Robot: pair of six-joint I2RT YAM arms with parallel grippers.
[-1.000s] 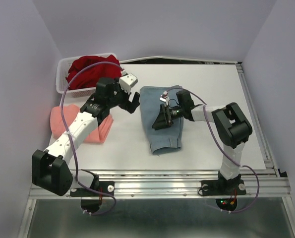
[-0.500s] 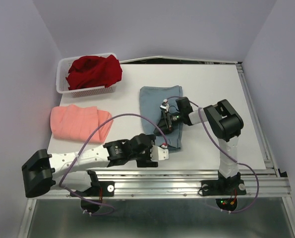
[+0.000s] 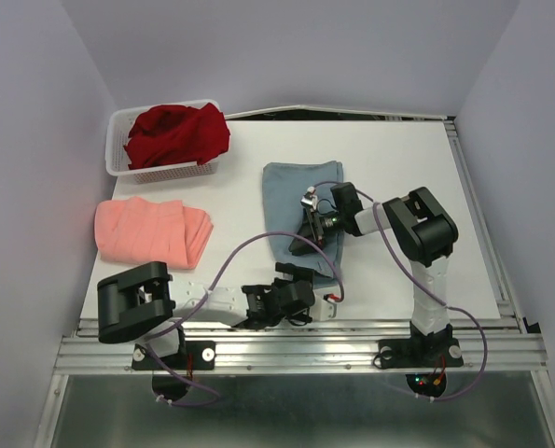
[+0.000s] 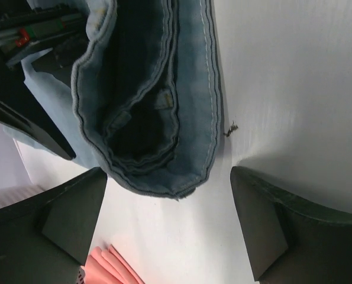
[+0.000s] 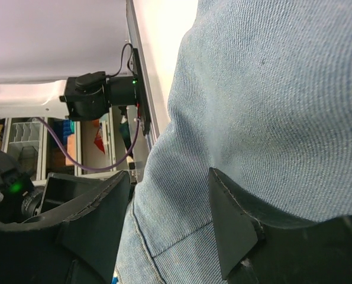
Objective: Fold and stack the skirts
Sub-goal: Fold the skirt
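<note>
- Overhead: blue-grey skirt (image 3: 296,201) lies lengthwise at mid-table (image 3: 398,168), far end flat, near end bunched close to the near edge.
- Overhead: salmon-pink skirt (image 3: 151,233) folded flat at the left, well apart from the blue one. Dark red skirt (image 3: 179,131) heaped in the white mesh basket (image 3: 165,171) at the far left corner.
- Left arm is doubled low along the near edge. The left gripper (image 3: 296,280) sits just near of the blue skirt's near end. From above its fingers are hard to make out.
- The left wrist view settles it: left gripper (image 4: 170,231) is spread wide and holds nothing, with bare table (image 4: 282,89) between the fingers (image 4: 63,219).
- Just ahead, the blue skirt (image 4: 187,118) shows its layered, stitched edges curled round a dark hollow. Not seen overhead.
- Same view: a small dark fleck (image 4: 229,129) beside the skirt's edge, and a corner of the pink skirt (image 4: 113,266), cut off at the bottom.
- Right gripper (image 3: 305,235) is down on the middle of the blue skirt.
- Right wrist view: right gripper (image 5: 170,231) has its jaws apart, with denim (image 5: 270,89) rising between the fingers (image 5: 241,231). Cloth fills most of the frame.
- Whether the fingertips reach the table is hidden.
- Behind, a black unit with a green light (image 5: 96,94) and a purple cable; the rest is blurred.
</note>
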